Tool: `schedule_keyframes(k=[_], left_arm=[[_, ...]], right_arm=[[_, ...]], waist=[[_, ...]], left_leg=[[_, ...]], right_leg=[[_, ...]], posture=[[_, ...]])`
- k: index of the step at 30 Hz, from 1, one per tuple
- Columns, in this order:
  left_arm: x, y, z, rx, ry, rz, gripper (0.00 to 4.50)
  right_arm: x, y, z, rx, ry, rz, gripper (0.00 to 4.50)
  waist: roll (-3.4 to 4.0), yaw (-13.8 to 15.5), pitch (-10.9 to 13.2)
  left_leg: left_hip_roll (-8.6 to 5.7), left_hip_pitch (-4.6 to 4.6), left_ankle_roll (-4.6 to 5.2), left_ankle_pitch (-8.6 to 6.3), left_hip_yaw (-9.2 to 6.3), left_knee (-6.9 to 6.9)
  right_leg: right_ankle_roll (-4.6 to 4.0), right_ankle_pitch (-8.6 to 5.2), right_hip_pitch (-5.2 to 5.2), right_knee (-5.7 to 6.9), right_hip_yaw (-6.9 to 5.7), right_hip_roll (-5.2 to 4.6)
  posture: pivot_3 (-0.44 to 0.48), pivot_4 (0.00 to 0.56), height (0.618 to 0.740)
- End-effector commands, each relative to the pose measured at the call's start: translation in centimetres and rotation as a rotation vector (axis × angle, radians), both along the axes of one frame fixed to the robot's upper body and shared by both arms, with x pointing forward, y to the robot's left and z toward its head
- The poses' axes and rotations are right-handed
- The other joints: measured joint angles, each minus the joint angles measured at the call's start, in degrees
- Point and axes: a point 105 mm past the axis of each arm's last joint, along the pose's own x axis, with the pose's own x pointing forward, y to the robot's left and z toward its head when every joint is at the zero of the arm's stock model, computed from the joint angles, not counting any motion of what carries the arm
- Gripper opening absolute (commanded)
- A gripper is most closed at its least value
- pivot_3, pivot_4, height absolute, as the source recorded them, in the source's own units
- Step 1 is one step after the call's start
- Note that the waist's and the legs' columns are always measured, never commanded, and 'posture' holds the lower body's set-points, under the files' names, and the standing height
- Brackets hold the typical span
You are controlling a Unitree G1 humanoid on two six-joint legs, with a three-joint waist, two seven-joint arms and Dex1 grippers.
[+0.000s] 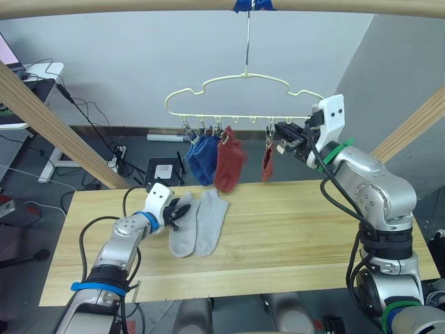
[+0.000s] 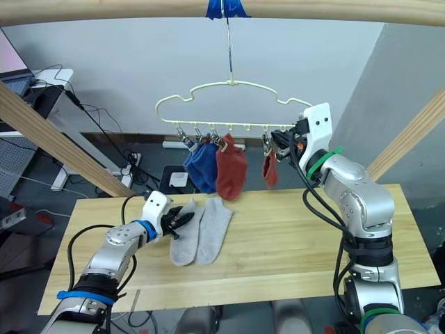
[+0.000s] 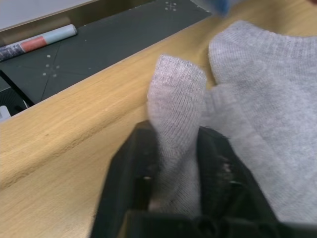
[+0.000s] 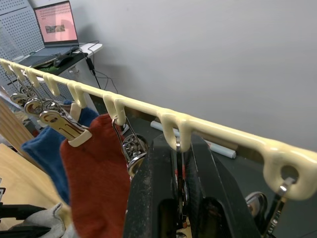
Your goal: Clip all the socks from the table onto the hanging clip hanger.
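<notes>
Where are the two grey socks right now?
The grey socks lie side by side on the table, toward the robot's left, below the hanging blue socks. The left pincer is pinching the edge of the nearer one.

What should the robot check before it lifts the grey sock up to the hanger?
1. Left gripper shut on the grey sock: ok, cuff pinched between the jaws.
2. Second grey sock left out of the grip: cannot tell; the two lie touching on the table.
3. Right gripper on a clip: ok, jaws closed around one on the clip hanger.
4. Free clips left: ok, some along the bar hold nothing.
5. Blue socks and red socks hanging: ok.
</notes>
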Motion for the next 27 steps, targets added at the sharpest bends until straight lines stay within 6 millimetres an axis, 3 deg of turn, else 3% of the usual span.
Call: schedule_keyframes(k=[1, 3, 5, 8, 13, 16, 21, 24, 27], left_arm=[[-0.8, 1.3, 0.2, 0.026, -0.005, 0.021, 0.36], [-1.2, 1.4, 1.3, 0.013, -0.034, 0.008, 0.05], [-1.4, 1.3, 2.0, 0.004, -0.043, 0.003, 0.05], [-2.7, 0.9, 4.8, -0.042, -0.077, -0.057, 0.05], [-6.2, -2.7, 11.4, -0.260, -0.074, -0.284, 0.05], [-8.0, -4.8, 13.7, -0.318, -0.030, -0.405, 0.05], [-7.8, -8.1, 15.4, -0.387, -0.046, -0.502, 0.05], [-7.2, -11.3, 16.4, -0.533, -0.034, -0.555, 0.05], [-6.6, -13.7, 15.8, -0.643, 0.028, -0.580, 0.05]], right_arm=[[-0.3, -0.4, 0.6, 0.002, -0.031, -0.006, 0.00], [-0.3, -0.5, 0.5, -0.004, -0.029, -0.004, 0.00], [-0.4, -0.5, 0.5, -0.005, -0.029, 0.000, 0.00], [-0.5, -0.8, 0.5, -0.021, -0.024, 0.014, 0.00], [-0.9, -1.3, 0.5, -0.037, 0.013, 0.066, 0.00], [-1.5, -1.1, 0.9, -0.016, 0.049, 0.135, 0.00], [-2.0, -1.2, 1.3, -0.002, 0.082, 0.180, 0.00], [-2.6, -1.1, 1.7, 0.071, 0.153, 0.244, 0.00], [-2.9, -1.2, 2.1, 0.133, 0.202, 0.273, 0.00]], waist=[[0.00, -0.3, 0.0], [0.00, -0.4, 0.0], [0.00, -0.4, 0.0], [0.00, -0.3, 0.0], [-0.02, 0.3, 0.0], [-0.01, 0.5, 0.0], [-0.01, 0.7, 0.0], [-0.02, 1.0, 0.0], [-0.04, 1.1, 0.0]], left_leg=[[0.00, 0.00, 0.00, 0.00, 0.00, 0.00], [0.01, 0.00, 0.00, 0.00, -0.01, -0.01], [0.02, -0.02, 0.00, 0.00, -0.02, -0.02], [0.02, -0.04, 0.00, 0.00, -0.06, -0.04], [-0.05, -0.10, 0.00, 0.00, -0.06, -0.04], [-0.05, -0.09, 0.00, 0.00, -0.05, -0.04], [-0.06, -0.03, 0.00, 0.00, -0.02, -0.03], [-0.06, -0.05, 0.00, 0.00, -0.01, 0.01], [-0.06, -0.11, 0.00, 0.00, -0.02, 0.07]], right_leg=[[0.00, 0.00, 0.00, 0.00, 0.00, 0.00], [0.00, 0.00, 0.00, 0.00, 0.00, 0.00], [0.00, 0.00, -0.02, -0.01, 0.00, 0.00], [0.00, 0.00, -0.02, -0.03, -0.04, 0.00], [0.01, -0.01, -0.01, -0.09, -0.05, -0.11], [0.01, -0.01, 0.01, -0.09, -0.06, -0.10], [0.02, -0.01, 0.05, -0.06, -0.05, -0.05], [0.01, -0.01, 0.05, -0.05, -0.05, -0.04], [0.02, 0.01, 0.05, -0.08, -0.05, -0.04]], posture=[[-0.158, 0.270, 0.740], [-0.156, 0.268, 0.740], [-0.156, 0.268, 0.740], [-0.137, 0.262, 0.740], [-0.117, 0.252, 0.740], [-0.115, 0.248, 0.740], [-0.126, 0.242, 0.740], [-0.135, 0.241, 0.740], [-0.148, 0.240, 0.740]])
